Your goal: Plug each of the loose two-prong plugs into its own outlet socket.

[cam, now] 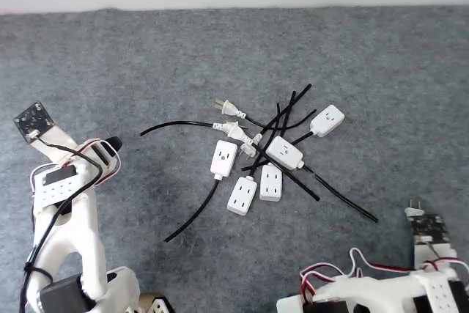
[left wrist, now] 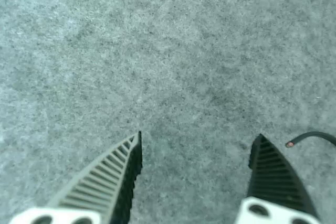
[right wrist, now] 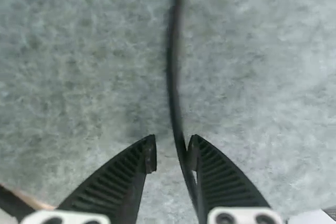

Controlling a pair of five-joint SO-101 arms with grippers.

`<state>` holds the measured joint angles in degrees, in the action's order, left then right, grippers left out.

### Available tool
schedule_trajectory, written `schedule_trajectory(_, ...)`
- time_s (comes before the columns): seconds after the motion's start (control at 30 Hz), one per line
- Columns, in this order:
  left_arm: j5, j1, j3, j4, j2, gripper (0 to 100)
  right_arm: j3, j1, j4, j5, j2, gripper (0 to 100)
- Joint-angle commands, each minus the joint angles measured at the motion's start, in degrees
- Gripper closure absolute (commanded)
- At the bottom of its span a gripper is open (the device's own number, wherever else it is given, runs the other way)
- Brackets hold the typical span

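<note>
**Inspector:** Where did the plugs lie?

**Assistant:** Three loose plugs (cam: 229, 108) lay among the sockets (cam: 223, 157) and tangled black cords (cam: 176, 122) at mid-carpet (cam: 220, 49), and another lay close by the right arm.

**Inspector:** And the jaws?

**Assistant:** The left gripper (left wrist: 199, 135) stood wide open over bare carpet. The right gripper (right wrist: 172, 139) was narrowly parted, and a cord (right wrist: 173, 51) ran between its fingers unclamped.

**Inspector:** Handling?

**Assistant:** The plugs were judged light, hard and smooth, with springy cords likely to drag. They were best gripped across the moulded body behind the prongs, with the socket braced.
</note>
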<state>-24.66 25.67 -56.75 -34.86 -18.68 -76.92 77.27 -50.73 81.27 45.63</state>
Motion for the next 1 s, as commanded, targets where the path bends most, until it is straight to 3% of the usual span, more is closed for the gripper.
schedule_trajectory(0.0,-0.09,-0.35,1.27,1.49,0.09,69,-0.97,0.13,1.01,2.99,1.19,89.8)
schedule_trajectory(0.2,-0.09,-0.35,1.27,1.49,0.09,69,-4.48,0.13,6.99,4.04,1.19,90.2)
schedule_trajectory(0.33,-0.09,-0.35,1.27,1.49,0.09,69,-4.92,0.13,8.66,4.04,1.19,99.7)
schedule_trajectory(0.57,-0.09,-0.35,1.27,1.49,0.09,69,-1.41,0.13,7.16,2.99,1.27,99.0)
schedule_trajectory(0.73,-0.09,-0.44,1.27,1.49,0.09,69,9.49,0.13,-2.68,-2.02,1.27,99.0)
schedule_trajectory(0.97,-0.09,-0.44,1.27,1.49,0.09,69,26.20,-2.15,-22.90,-2.81,1.27,99.0)
